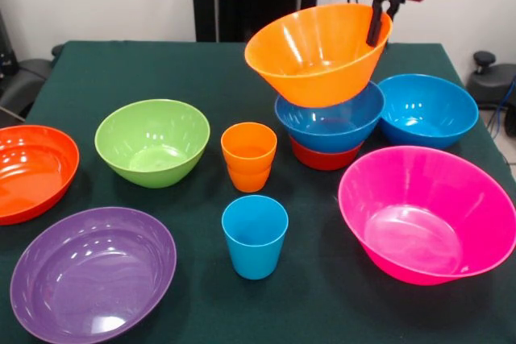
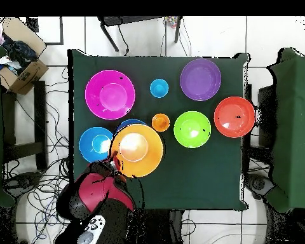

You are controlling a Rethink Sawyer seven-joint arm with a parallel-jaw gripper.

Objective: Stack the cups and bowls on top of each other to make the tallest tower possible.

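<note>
purple bowl (image 1: pixel 93 273): nearest the front camera, upright on the green table cloth (image 1: pixel 193 62); glossy thin plastic, judged light and slippery.
light blue cup (image 1: pixel 255 236): upright, just in front of the orange cups; small, judged easy to tip.
pink bowl (image 1: pixel 427 213): largest; sits upright, well apart from the purple bowl.
orange cups (image 1: pixel 248 155): look like two nested, mouth up, between the lime bowl and the tower.
lime green bowl (image 1: pixel 152 142): upright, alone.
red-orange bowl (image 1: pixel 32 170): at the cloth's edge, partly cut off in the front view.
tower (image 1: pixel 329 118): a blue bowl nested in a red-orange one; the single blue bowl (image 1: pixel 427 109) stands just beside it.
orange bowl (image 1: pixel 318 52): tilted, held above the tower's blue bowl.
gripper (image 1: pixel 377 23): clamped on the orange bowl's rim, one finger inside the wall.
handling: stiff, smooth walls; rim pinch is the only practical hold, and I judge the bowl may swing or slip.
writing: none legible.
</note>
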